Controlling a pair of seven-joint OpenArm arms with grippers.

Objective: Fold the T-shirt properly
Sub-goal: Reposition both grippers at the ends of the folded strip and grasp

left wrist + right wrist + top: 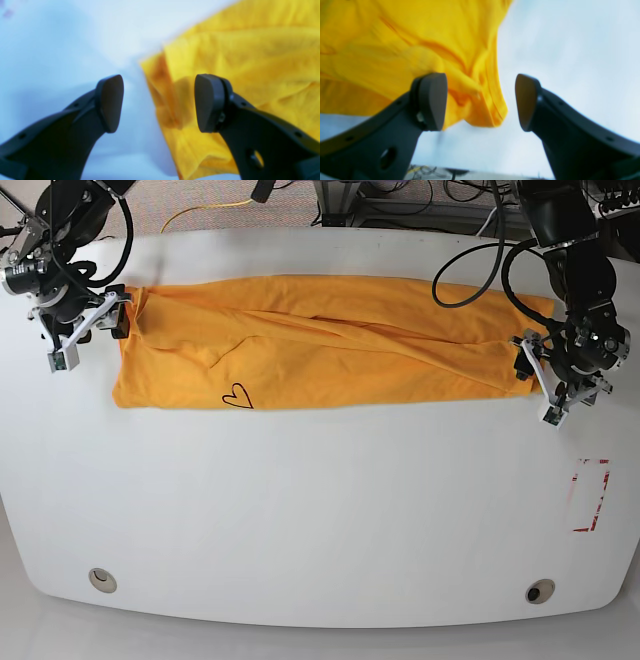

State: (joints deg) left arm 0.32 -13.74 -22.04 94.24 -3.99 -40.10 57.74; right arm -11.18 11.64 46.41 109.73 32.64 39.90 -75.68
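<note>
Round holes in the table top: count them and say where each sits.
2. One hole lies near the table's front left corner in the base view, the other hole near its front right corner. The T-shirt may hide more.

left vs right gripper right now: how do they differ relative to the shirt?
The left gripper straddles the T-shirt edge: one pad over bare table, one over cloth. The right gripper has a bunched shirt corner hanging between its pads. In the base view, left sits at the shirt's right end, right at its left end. Shared: both have jaws open and neither clamps fabric.
</note>
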